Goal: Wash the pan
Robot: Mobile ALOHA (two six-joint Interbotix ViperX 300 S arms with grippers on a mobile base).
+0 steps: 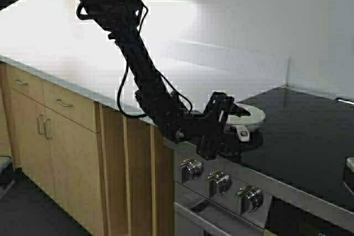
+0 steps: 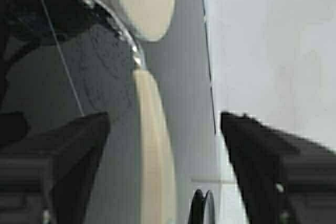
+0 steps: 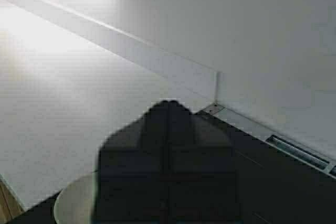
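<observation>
The off-white pan (image 1: 247, 115) sits on the front left corner of the black cooktop (image 1: 301, 136). Its stubby handle (image 1: 241, 132) points toward the stove's front edge. My left gripper (image 1: 235, 131) is down at the handle. In the left wrist view the pan's body (image 2: 149, 3) is ahead and the handle (image 2: 152, 156) runs between the open jaws of my left gripper (image 2: 164, 116), with a gap on each side. My right gripper (image 3: 169, 103) is shut and empty, held above the cooktop. The pan's rim (image 3: 73, 203) shows beside it.
A white countertop (image 1: 182, 78) runs left of the stove, with a low backsplash and the wall behind. Three stove knobs (image 1: 220, 181) line the front panel below the pan. Wooden drawers and cabinet doors (image 1: 55, 114) stand below the counter.
</observation>
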